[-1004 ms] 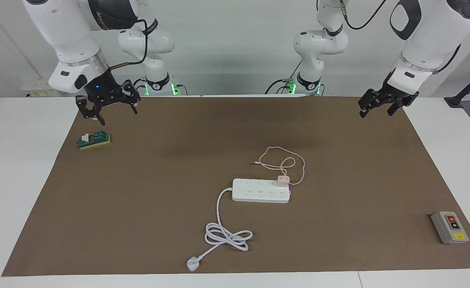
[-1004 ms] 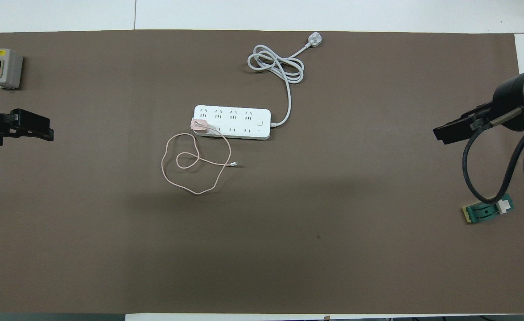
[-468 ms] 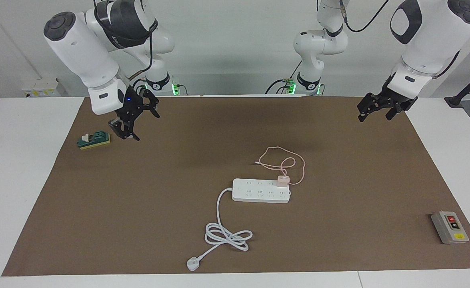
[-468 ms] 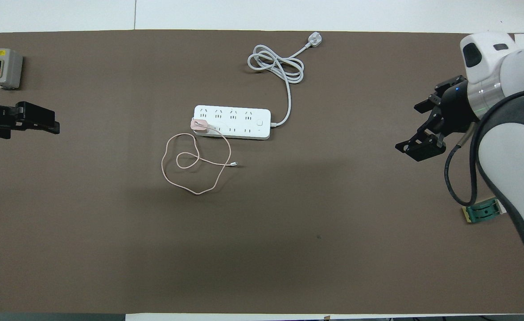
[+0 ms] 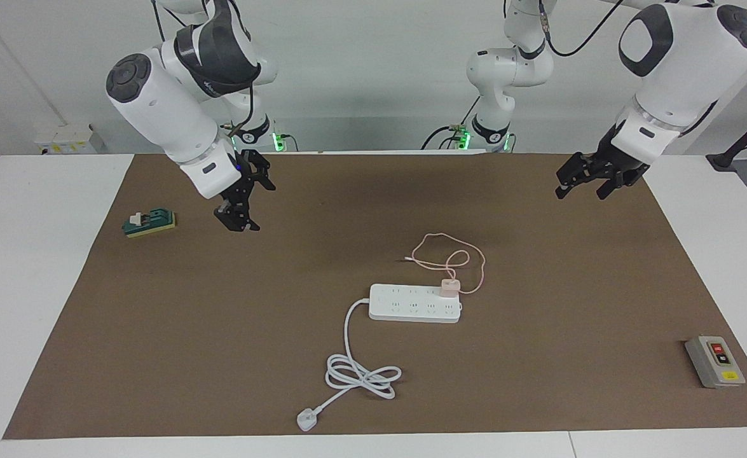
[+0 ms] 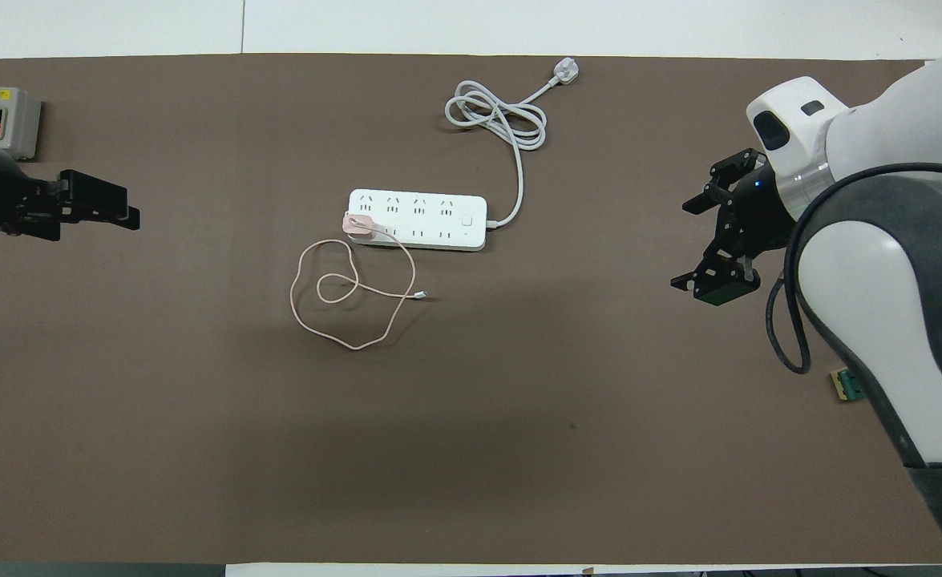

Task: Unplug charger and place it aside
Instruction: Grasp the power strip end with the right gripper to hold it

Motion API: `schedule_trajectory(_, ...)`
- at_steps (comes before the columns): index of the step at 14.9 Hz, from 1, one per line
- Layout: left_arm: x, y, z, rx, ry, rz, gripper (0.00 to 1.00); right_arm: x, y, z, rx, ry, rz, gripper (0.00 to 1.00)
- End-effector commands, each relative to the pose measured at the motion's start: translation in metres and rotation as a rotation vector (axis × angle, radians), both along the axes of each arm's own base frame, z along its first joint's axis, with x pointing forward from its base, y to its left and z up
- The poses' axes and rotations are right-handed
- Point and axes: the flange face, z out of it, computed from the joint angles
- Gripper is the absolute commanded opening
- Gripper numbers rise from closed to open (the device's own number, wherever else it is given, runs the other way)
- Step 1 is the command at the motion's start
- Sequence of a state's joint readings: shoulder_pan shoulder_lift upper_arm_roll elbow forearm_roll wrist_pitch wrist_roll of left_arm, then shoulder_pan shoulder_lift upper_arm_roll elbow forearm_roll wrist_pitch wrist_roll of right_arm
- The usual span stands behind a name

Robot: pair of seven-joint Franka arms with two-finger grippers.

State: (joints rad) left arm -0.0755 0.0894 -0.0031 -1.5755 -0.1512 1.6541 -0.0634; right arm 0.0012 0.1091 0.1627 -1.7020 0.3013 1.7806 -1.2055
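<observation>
The pale pink charger point(image 5: 449, 287) point(image 6: 356, 224) is plugged into the end socket of the white power strip point(image 5: 411, 304) point(image 6: 430, 220), the end toward the left arm. Its thin pink cable point(image 5: 468, 254) point(image 6: 302, 272) lies in loops on the mat, nearer to the robots than the strip. My right gripper point(image 5: 251, 205) point(image 6: 691, 244) is open and empty, in the air over the mat at the right arm's end. My left gripper point(image 5: 582, 189) point(image 6: 118, 215) is open and empty, over the mat at the left arm's end. Both are well apart from the charger.
The strip's thick white cord point(image 5: 360, 372) point(image 6: 495, 112) coils farther from the robots and ends in a white plug point(image 5: 306, 420) point(image 6: 564, 72). A green block point(image 5: 149, 222) lies at the right arm's end. A grey switch box point(image 5: 715, 360) sits at the left arm's end.
My right gripper has swung away from the green block toward the middle of the mat and turned. My left gripper has moved a little toward the middle. The charger has not moved.
</observation>
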Motion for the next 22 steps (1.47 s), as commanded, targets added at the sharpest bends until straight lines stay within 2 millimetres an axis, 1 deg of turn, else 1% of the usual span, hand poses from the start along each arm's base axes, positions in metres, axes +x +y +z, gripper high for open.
schedule_trajectory(1,0.014,-0.019,-0.022,-0.007,0.018,-0.031,1.0,0.005,0.021,-0.028,0.033,-0.044,0.058,1.0)
schedule_trajectory(2,0.016,-0.019,-0.026,-0.002,0.014,-0.033,1.0,0.009,0.034,-0.038,0.04,-0.059,0.072,1.0)
schedule_trajectory(3,0.02,-0.023,-0.038,0.005,0.031,-0.035,1.0,0.01,0.05,-0.042,0.047,-0.084,0.097,1.0)
schedule_trajectory(4,0.022,-0.025,-0.045,0.007,0.035,-0.032,1.0,0.01,0.063,-0.052,0.055,-0.092,0.109,1.0)
schedule_trajectory(6,0.024,-0.025,-0.044,0.008,0.028,-0.029,1.0,0.014,0.081,-0.062,0.068,-0.133,0.103,1.0)
schedule_trajectory(7,0.025,-0.031,-0.045,0.026,0.024,-0.043,1.0,0.014,0.098,-0.067,0.077,-0.158,0.106,1.0)
schedule_trajectory(8,0.027,-0.035,-0.049,0.066,0.023,-0.057,1.0,0.016,0.11,-0.081,0.088,-0.153,0.103,1.0)
schedule_trajectory(9,0.026,-0.047,-0.046,0.094,0.013,-0.069,1.0,0.017,0.123,-0.094,0.101,-0.153,0.1,1.0)
schedule_trajectory(10,0.028,-0.05,-0.051,0.1,0.022,-0.032,1.0,0.019,0.136,-0.103,0.117,-0.174,0.099,1.0)
schedule_trajectory(12,0.03,-0.047,-0.054,0.109,0.038,0.092,1.0,0.029,0.152,-0.127,0.147,-0.218,0.085,1.0)
schedule_trajectory(13,0.032,-0.05,-0.055,0.109,0.034,0.097,1.0,0.031,0.161,-0.132,0.159,-0.256,0.085,1.0)
schedule_trajectory(14,0.037,-0.051,-0.05,0.109,0.021,0.108,1.0,0.033,0.168,-0.141,0.162,-0.283,0.089,1.0)
schedule_trajectory(15,0.043,-0.054,-0.054,0.112,0.023,0.103,1.0,0.035,0.172,-0.147,0.173,-0.299,0.072,1.0)
schedule_trajectory(16,0.044,-0.056,-0.049,0.11,0.013,0.1,1.0,0.035,0.179,-0.152,0.187,-0.303,0.062,1.0)
schedule_trajectory(17,0.044,-0.054,-0.046,0.108,0.004,0.093,1.0,0.036,0.181,-0.156,0.189,-0.305,0.061,1.0)
schedule_trajectory(18,0.045,-0.05,-0.04,0.1,-0.006,0.099,1.0,0.04,0.18,-0.168,0.18,-0.319,0.068,1.0)
schedule_trajectory(20,0.053,-0.054,-0.039,0.097,-0.054,0.102,1.0,0.041,0.184,-0.188,0.172,-0.32,0.082,1.0)
schedule_trajectory(21,0.054,-0.06,-0.041,0.093,-0.06,0.124,1.0,0.034,0.198,-0.197,0.178,-0.314,0.099,1.0)
schedule_trajectory(22,0.055,-0.058,-0.04,0.085,-0.061,0.179,1.0,0.03,0.21,-0.204,0.186,-0.321,0.108,1.0)
